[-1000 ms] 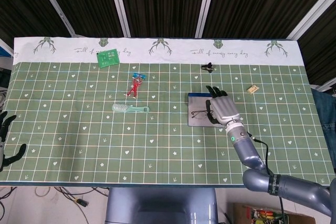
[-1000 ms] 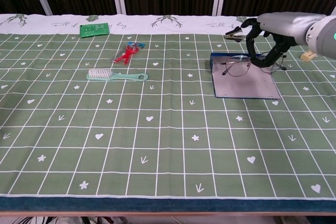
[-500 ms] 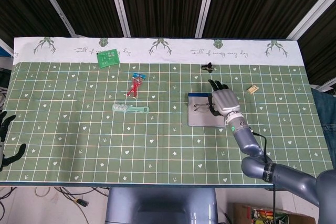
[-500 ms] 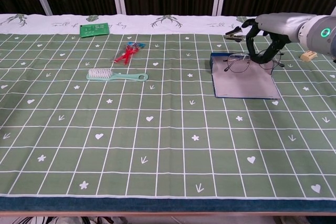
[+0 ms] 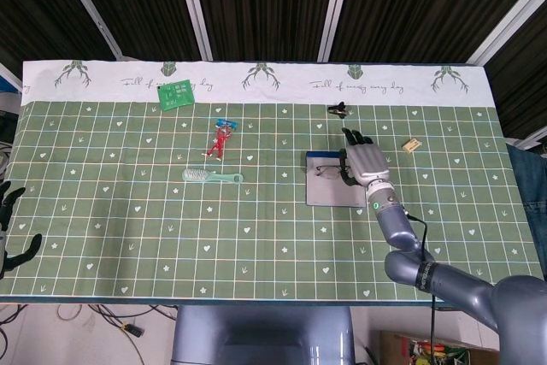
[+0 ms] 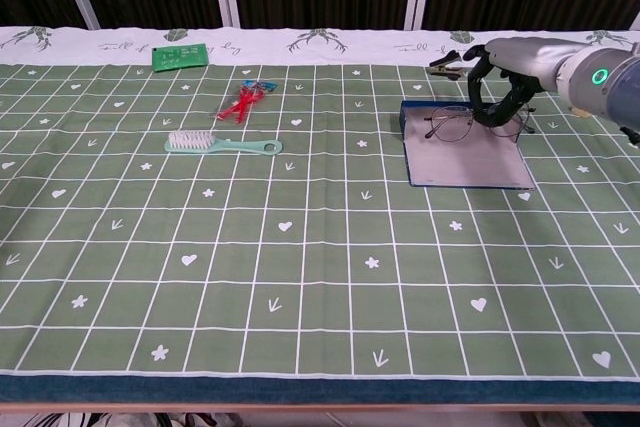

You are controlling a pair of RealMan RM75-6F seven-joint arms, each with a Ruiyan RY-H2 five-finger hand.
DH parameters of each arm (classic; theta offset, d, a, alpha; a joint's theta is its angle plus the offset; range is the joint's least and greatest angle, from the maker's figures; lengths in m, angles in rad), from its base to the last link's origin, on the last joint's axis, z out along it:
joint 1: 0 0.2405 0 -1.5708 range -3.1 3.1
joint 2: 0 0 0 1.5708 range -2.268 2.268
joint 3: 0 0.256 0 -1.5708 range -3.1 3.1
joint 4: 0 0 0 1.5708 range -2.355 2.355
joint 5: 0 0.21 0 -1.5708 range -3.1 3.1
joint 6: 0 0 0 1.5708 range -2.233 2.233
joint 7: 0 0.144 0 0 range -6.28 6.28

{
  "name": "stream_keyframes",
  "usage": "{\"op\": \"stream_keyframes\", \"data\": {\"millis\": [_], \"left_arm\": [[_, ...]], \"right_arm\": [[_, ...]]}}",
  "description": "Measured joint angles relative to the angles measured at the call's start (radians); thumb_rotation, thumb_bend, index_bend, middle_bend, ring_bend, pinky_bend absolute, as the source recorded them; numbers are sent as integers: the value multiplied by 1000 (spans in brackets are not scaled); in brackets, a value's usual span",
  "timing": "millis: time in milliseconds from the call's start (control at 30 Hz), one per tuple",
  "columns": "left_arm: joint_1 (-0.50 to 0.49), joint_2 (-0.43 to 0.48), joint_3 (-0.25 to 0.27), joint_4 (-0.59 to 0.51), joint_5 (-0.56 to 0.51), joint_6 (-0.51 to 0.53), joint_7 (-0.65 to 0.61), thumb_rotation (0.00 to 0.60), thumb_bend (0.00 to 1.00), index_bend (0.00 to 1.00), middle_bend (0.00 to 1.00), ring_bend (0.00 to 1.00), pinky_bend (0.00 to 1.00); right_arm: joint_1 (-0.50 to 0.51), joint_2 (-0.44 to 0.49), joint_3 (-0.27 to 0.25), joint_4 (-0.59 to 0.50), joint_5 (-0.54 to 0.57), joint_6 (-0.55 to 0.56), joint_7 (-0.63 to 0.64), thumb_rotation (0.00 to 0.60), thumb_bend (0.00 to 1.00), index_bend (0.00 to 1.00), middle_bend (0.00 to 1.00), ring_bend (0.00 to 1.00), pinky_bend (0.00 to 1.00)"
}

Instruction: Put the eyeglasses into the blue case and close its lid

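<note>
Right hand curls its fingers around the eyeglasses, holding them low over the far end of the open blue case, probably to set them inside.

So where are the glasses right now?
The eyeglasses are on the right side in the chest view, at the far end of the open blue case, held by the right hand.

A table wears a green cloth gridded in white, with hearts and arrows, and a white band along the far edge. Dark slatted panels with pale bars stand behind.
</note>
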Motion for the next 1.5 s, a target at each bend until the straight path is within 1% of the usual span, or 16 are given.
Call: {"op": "stream_keyframes", "data": {"millis": [467,1133,1500], "left_arm": [[-2,2,-1,2,-4,-5,-3,600,330,108,0,0,0],[-2,2,-1,1,-5,-5,0,600,329,108,0,0,0],[-2,1,-1,2,-4,-5,1,600,329,108,0,0,0]], "right_arm": [[19,-49,23,48,31,-2,-14,600,541,659,0,37,164],[39,-59,25,110,35,-70,1,600,541,658,0,30,164],[47,-67,27,146,33,-107,30,600,541,652,0,24,164]]}}
